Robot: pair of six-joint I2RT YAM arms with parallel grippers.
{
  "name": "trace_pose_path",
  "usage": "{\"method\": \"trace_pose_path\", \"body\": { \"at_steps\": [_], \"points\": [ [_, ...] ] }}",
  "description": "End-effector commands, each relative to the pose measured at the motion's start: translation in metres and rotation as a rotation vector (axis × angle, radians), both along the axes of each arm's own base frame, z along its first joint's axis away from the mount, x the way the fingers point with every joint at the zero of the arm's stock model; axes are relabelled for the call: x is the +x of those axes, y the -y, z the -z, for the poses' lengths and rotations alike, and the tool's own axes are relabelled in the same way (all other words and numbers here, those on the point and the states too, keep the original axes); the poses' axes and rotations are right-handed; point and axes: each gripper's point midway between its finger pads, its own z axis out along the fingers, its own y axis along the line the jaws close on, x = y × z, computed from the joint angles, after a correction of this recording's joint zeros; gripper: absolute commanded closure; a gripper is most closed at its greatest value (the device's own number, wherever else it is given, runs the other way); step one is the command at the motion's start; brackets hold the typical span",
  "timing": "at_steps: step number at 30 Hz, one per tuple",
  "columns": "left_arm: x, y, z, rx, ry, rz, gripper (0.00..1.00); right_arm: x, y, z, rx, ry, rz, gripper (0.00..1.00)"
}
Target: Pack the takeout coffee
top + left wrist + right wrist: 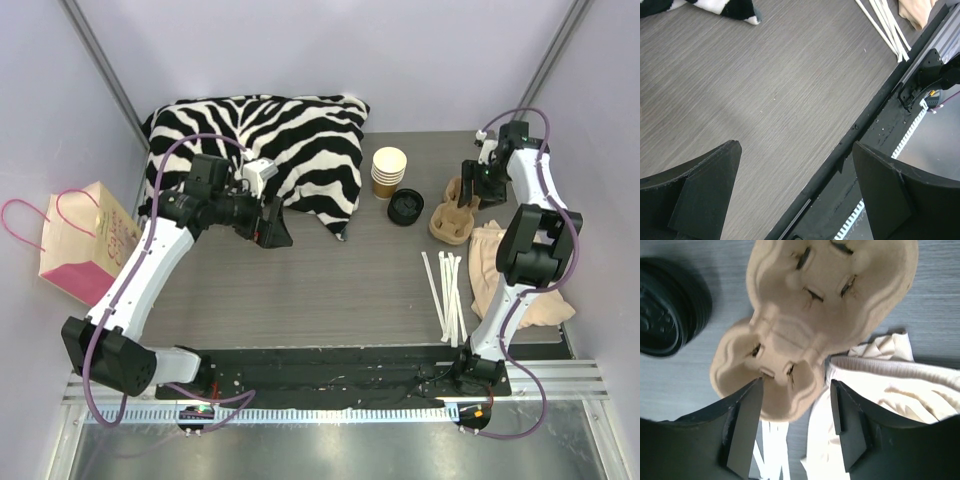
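The takeout coffee things are in view. My right gripper (478, 190) (795, 385) hangs open over the near end of a beige pulp cup carrier (452, 218) (815, 305). One finger (745, 425) sits at the carrier's near well and the other (850, 425) is outside the rim over a cream cloth (890, 385); neither presses on it. My left gripper (268, 228) (795, 150) stands wide open above bare table with nothing between its fingers.
A stack of lidless paper cups (390, 172) and stacked black lids (406, 207) (665, 305) stand left of the carrier. White straws (447, 290) (885, 25) lie near the front right. A zebra cushion (290, 150) fills the back; a pink-and-brown paper bag (85, 245) stands far left.
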Motion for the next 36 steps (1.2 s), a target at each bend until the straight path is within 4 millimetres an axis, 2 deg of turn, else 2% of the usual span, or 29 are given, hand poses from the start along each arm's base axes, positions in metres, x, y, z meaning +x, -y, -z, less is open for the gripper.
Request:
{"method": "trace_pose_path", "body": {
  "at_steps": [1,3,4,5,6,7,8,9,11,14,15,18,22,36],
  "points": [
    [0.01,0.005,-0.024,-0.027,0.106,0.006,0.01,-0.013,-0.01,-0.062,-0.046,0.09,-0.168,0.36],
    [0.008,0.005,-0.023,-0.035,0.093,-0.011,0.0,-0.026,-0.023,-0.057,-0.052,0.056,-0.215,0.38],
    [0.009,0.005,-0.024,-0.037,0.1,-0.013,0.0,-0.029,-0.037,-0.06,-0.068,0.063,-0.257,0.4],
    [0.008,0.004,-0.023,-0.037,0.098,-0.018,0.01,-0.028,-0.043,-0.059,-0.109,0.067,-0.274,0.41],
    [0.008,0.004,-0.023,-0.037,0.101,-0.019,0.0,-0.034,-0.05,-0.05,-0.123,0.044,-0.292,0.42],
    [0.008,0.004,-0.023,-0.039,0.103,-0.022,0.0,-0.036,-0.067,-0.047,-0.143,0.046,-0.332,0.44],
    [0.008,0.003,-0.022,-0.039,0.099,-0.027,0.01,-0.033,-0.069,-0.05,-0.179,0.069,-0.327,0.45],
    [0.007,0.003,-0.023,-0.04,0.105,-0.028,0.0,-0.036,-0.069,-0.043,-0.187,0.052,-0.323,0.46],
    [0.007,0.002,-0.024,-0.041,0.112,-0.031,0.0,-0.036,-0.092,-0.036,-0.196,0.048,-0.367,0.47],
    [0.006,0.001,-0.025,-0.04,0.118,-0.033,0.0,-0.034,-0.1,-0.028,-0.227,0.036,-0.382,0.49],
    [0.006,0.001,-0.026,-0.041,0.118,-0.034,0.0,-0.033,-0.097,-0.025,-0.26,0.028,-0.372,0.51],
    [0.006,0.002,-0.027,-0.045,0.123,-0.033,0.0,-0.032,-0.103,-0.02,-0.265,0.024,-0.382,0.52],
    [0.005,0.002,-0.027,-0.046,0.124,-0.034,0.0,-0.029,-0.098,-0.016,-0.324,0.019,-0.366,0.55],
    [0.006,0.002,-0.027,-0.046,0.122,-0.039,0.0,-0.027,-0.101,0.007,-0.304,-0.028,-0.358,0.62]
  ]
}}
